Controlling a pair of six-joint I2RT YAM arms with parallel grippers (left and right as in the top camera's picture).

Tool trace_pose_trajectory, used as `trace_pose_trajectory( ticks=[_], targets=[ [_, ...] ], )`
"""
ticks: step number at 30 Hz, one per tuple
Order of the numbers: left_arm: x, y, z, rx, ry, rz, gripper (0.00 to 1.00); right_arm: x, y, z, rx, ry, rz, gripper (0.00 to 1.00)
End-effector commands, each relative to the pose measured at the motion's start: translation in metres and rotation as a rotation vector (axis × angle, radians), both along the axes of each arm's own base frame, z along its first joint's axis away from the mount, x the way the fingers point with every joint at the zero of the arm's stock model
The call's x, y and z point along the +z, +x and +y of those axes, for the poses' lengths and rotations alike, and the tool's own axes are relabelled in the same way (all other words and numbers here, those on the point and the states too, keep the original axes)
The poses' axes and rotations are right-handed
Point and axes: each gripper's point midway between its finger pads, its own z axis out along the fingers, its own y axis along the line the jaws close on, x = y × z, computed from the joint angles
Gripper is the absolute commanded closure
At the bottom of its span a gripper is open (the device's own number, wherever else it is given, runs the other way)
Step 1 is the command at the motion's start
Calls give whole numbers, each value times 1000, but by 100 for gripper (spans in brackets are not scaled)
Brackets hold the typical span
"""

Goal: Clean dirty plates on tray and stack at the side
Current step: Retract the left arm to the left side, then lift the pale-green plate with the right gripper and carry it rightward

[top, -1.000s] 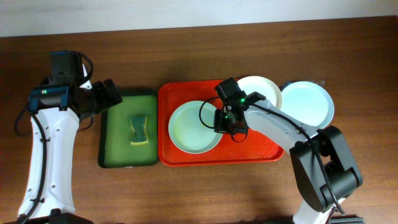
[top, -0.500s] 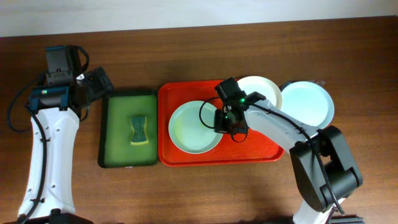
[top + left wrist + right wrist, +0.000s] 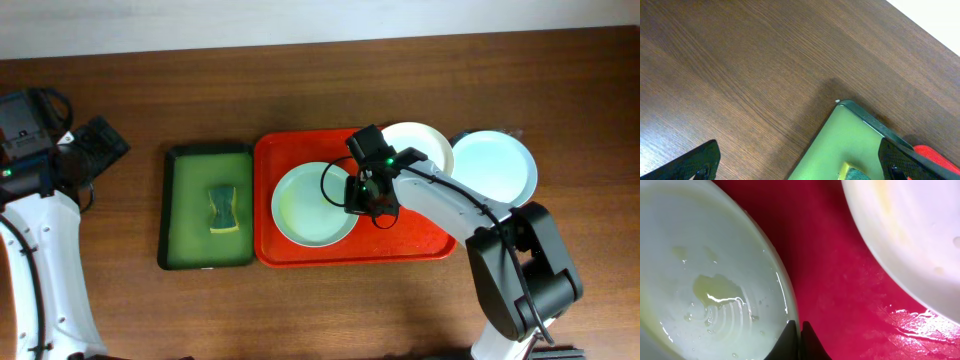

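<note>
Since the earlier view the left arm has withdrawn from the green tray's upper-left corner; it now stands well to the left of the red tray (image 3: 420,243). The right arm has not shifted.

Left to right: the left gripper (image 3: 100,143) has its jaws spread wide and holds nothing. The green tray (image 3: 188,215), just left of the red tray, carries the sponge (image 3: 222,208). A pale blue-green plate (image 3: 305,205) lies in the red tray's left half. The right gripper (image 3: 799,339) has its jaws closed together, tips at this plate's right rim; the rim is pinched between them. A white-cream plate (image 3: 425,145) overlaps the red tray's upper-right corner. A second blue-green plate (image 3: 495,165) rests on the table just right of the red tray.

Step in hand, judged: taking the plate by its rim to move it to the green tray. Done well, the right gripper pins the rim low without tipping it, while the sponge works the yellowish, wet smear from the centre outwards.

The plate lies flat, face up; being round, it has no long axis. The red tray's long axis runs left to right.
</note>
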Motion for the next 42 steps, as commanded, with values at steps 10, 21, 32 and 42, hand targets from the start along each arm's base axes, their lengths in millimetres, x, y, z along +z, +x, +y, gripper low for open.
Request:
trace_pose_trajectory(
  ticks=[10,21,32,42],
  targets=[
    [7,-2,0,7,-12,-20,1,66,20,2,-11,-9,-26,96],
    [7,-2,0,7,-12,-20,1,106,37,9,-16,110,-47,96],
    [7,-2,0,7,-12,-20,1,141,19,140,180,-96,-538,96],
    [7,-2,0,7,-12,-20,1,209,25,202,443,-328,-1033,96]
  ],
)
